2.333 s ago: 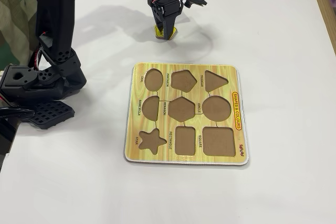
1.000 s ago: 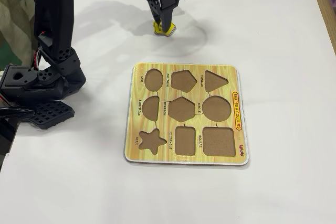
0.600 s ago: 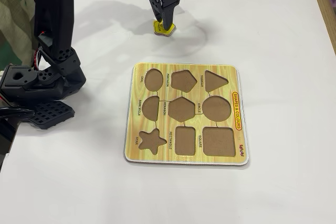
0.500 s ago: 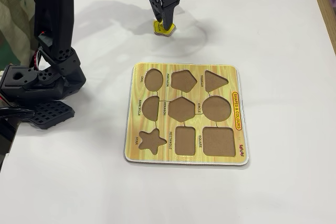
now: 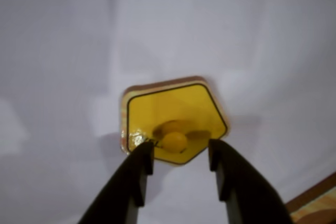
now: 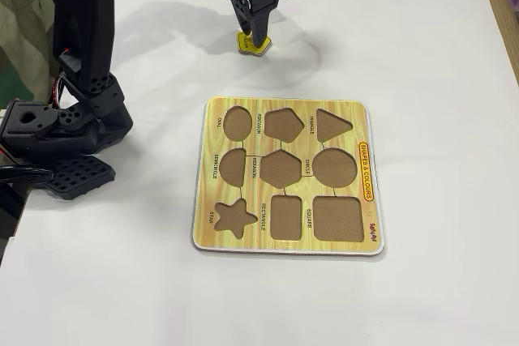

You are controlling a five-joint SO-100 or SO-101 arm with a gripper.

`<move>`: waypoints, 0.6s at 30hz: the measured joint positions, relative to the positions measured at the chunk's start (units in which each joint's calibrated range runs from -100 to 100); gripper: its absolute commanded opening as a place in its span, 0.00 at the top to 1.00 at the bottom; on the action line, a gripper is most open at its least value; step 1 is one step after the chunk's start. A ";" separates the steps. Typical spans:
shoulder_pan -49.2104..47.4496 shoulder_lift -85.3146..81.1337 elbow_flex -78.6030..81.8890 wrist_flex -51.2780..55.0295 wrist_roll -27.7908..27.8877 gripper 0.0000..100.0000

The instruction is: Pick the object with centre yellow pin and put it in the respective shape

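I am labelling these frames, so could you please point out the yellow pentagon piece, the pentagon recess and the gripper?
yellow pentagon piece [image 5: 173, 116]: wrist view, flat top face above the knob.
pentagon recess [image 6: 283, 125]: fixed view, brown floor.
gripper [image 5: 178, 153]: wrist view, midway between fingertips.

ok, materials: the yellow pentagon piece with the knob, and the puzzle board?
Yellow pentagon piece: looks like thin wood, brown raw edge, glossy yellow printed face, glossy yellow knob. Yellow wood-grain puzzle board: probably printed fibreboard, matte brown recesses, pale edge.
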 measured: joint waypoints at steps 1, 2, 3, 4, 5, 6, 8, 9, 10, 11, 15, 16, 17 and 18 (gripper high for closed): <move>0.00 0.00 0.00 0.00 0.00 0.88; 0.00 0.00 0.00 0.00 0.00 0.88; 0.00 0.00 0.00 0.00 0.00 0.88; 0.00 0.00 0.00 0.00 0.00 0.88; 0.00 0.00 0.00 0.00 0.00 0.88; 0.00 0.00 0.00 0.00 0.00 0.88; 0.00 0.00 0.00 0.00 0.00 0.88; 0.00 0.00 0.00 0.00 0.00 0.88; 0.00 0.00 0.00 0.00 0.05 0.88; 0.00 0.00 0.00 0.00 0.05 0.88; 0.00 1.03 -0.09 0.00 0.05 0.88; 0.00 0.95 -0.09 -0.26 0.05 0.88; 0.00 0.95 -0.09 -1.03 0.05 0.88; 0.00 1.03 -0.09 -1.89 0.05 0.88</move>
